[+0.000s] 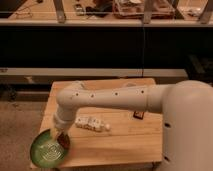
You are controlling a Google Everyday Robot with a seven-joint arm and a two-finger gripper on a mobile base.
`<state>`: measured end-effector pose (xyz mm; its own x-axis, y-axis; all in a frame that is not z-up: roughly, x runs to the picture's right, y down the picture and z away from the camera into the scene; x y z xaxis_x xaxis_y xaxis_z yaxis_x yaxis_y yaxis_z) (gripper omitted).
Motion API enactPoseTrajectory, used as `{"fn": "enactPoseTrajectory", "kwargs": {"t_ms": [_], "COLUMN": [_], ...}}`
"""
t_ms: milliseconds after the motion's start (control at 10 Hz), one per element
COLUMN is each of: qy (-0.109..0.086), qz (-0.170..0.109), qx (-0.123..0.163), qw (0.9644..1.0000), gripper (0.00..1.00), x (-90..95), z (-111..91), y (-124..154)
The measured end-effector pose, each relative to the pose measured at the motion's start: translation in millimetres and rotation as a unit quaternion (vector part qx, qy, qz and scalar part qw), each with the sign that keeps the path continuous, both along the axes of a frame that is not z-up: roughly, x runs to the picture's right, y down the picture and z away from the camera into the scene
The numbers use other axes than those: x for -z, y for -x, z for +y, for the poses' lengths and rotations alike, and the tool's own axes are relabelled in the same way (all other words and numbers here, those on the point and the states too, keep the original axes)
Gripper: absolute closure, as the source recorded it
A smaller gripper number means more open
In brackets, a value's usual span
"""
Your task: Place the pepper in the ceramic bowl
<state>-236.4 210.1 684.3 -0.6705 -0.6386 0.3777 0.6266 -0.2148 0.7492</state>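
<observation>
Reaching down and across from the right: a thick white arm (115,100), bent sharply at its elbow above the left part of the wooden table (125,142). At its lower end, the gripper (62,137), hanging over the right rim of the ceramic bowl (47,150), which sits at the table's front-left corner (green, with a pale pattern inside and a darker rim). Just under the gripper, a small dark-red shape, the pepper (65,143), at or over the bowl's right edge; whether held or already loose, impossible to tell, and the same for how far apart the fingers stand. Just right of the gripper, lying on its side on the wood, a whitish plastic bottle (92,124). Farther right, partly hidden by the arm, a dark packet (138,115). Behind the table, dark shelving (100,45) with clutter on top.
</observation>
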Motion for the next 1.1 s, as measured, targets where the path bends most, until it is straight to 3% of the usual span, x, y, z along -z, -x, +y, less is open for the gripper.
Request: {"fn": "enactPoseTrajectory", "kwargs": {"t_ms": [200,700,1100], "qy": [0.011,0.016,0.009], "qz": [-0.005,-0.019,-0.028], "qx": [0.015,0.039,0.040], "qw": [0.9998,0.9989,0.9988], "gripper": [0.66,0.63,0.29], "x": [5.3,-5.9,-15.6], "z": [18,40,37], "y": [24,61,76]}}
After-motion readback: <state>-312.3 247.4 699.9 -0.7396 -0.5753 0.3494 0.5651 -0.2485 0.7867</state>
